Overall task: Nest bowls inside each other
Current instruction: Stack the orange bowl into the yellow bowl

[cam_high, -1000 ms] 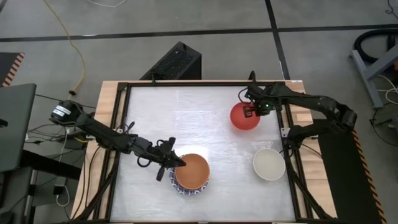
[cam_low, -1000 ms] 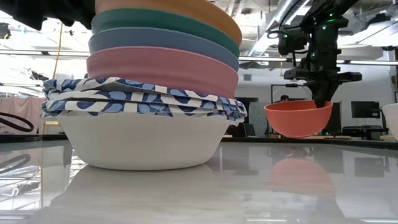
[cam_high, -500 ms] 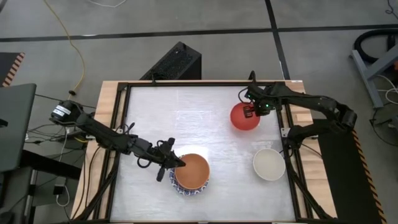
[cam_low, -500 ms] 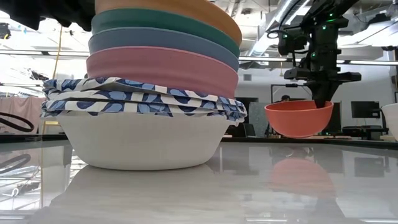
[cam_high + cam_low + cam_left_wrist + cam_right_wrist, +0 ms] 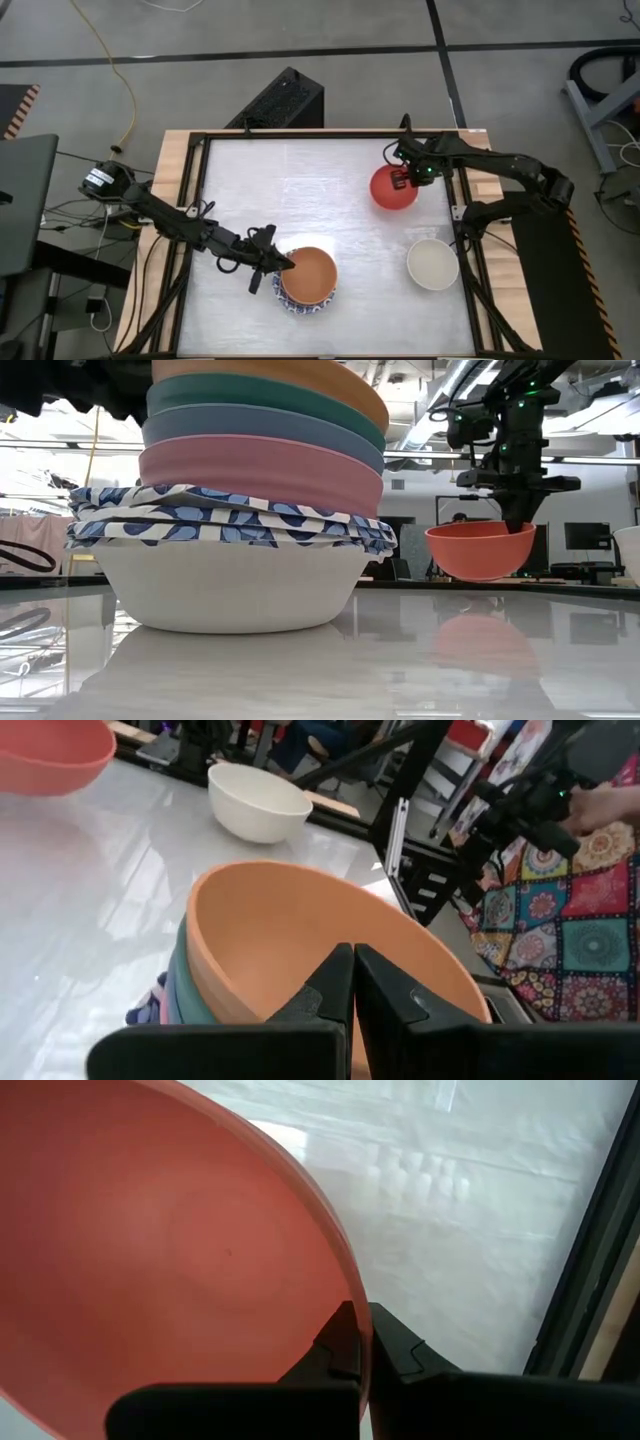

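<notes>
A stack of nested bowls [image 5: 308, 282] stands near the table's front edge, the orange bowl [image 5: 300, 930] on top. In the low view the stack [image 5: 260, 470] shows teal, dark blue and pink bowls under the orange one, then blue-patterned rims on a white base. My left gripper [image 5: 284, 262] is shut at the orange bowl's left rim. My right gripper [image 5: 404, 180], at the far right, is shut on the red bowl [image 5: 393, 187]. A cream bowl [image 5: 433, 264] rests by its base on the table at the near right. My left gripper [image 5: 352, 975] lies nearly level with its shut fingers over the orange bowl's left rim; I cannot tell whether they touch it. My right gripper [image 5: 362, 1315] pinches the red bowl's rim [image 5: 345, 1290], one finger inside the bowl and one outside. The fingers come from above, pointing down. The bowl [image 5: 478, 550] hangs about level, mouth up, clear of the table.
A black frame rail [image 5: 470, 250] runs around the white tabletop. A black box [image 5: 285, 100] sits beyond the far edge. The table's middle and far left [image 5: 270, 180] hold free room. A patterned cloth [image 5: 590, 920] hangs beyond the right side.
</notes>
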You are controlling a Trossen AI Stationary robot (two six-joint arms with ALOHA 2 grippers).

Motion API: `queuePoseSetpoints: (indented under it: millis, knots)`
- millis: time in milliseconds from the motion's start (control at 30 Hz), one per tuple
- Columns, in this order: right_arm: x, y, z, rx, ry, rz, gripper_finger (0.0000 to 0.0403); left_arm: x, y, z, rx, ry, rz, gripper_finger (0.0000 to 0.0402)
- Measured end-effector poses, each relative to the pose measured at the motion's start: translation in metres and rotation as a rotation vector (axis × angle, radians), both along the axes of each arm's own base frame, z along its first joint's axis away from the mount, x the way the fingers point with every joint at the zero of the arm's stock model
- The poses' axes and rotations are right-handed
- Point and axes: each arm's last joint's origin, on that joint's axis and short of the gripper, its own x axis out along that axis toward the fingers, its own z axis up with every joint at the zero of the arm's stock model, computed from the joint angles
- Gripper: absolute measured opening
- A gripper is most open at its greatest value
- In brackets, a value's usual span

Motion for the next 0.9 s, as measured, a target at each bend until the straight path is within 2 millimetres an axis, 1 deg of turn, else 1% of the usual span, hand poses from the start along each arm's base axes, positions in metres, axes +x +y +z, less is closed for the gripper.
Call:
queuePoseSetpoints:
  millis: [167,300,667,800,900]
  knots:
    - [0.002,-0.001,0.002,-0.011,-0.021,0.001,0.0011,-0.001,-0.002,0.0,-0.001,-0.001,0.006,0.0]
    - [0.007,-0.002,0.013,-0.034,-0.057,0.015,0.0011,-0.001,-0.002,0.0,0.003,0.002,0.008,0.0]
    - [0.025,0.0,0.067,-0.137,-0.218,0.087,0.0011,-0.001,-0.001,-0.004,0.001,0.046,0.011,0.0]
    - [0.035,0.01,0.087,-0.166,-0.304,0.155,0.0011,-0.002,-0.001,-0.006,-0.012,0.063,0.01,0.0]
    - [0.045,0.023,0.1,-0.155,-0.396,0.236,0.0011,-0.002,-0.001,-0.006,-0.023,0.065,0.011,0.0]
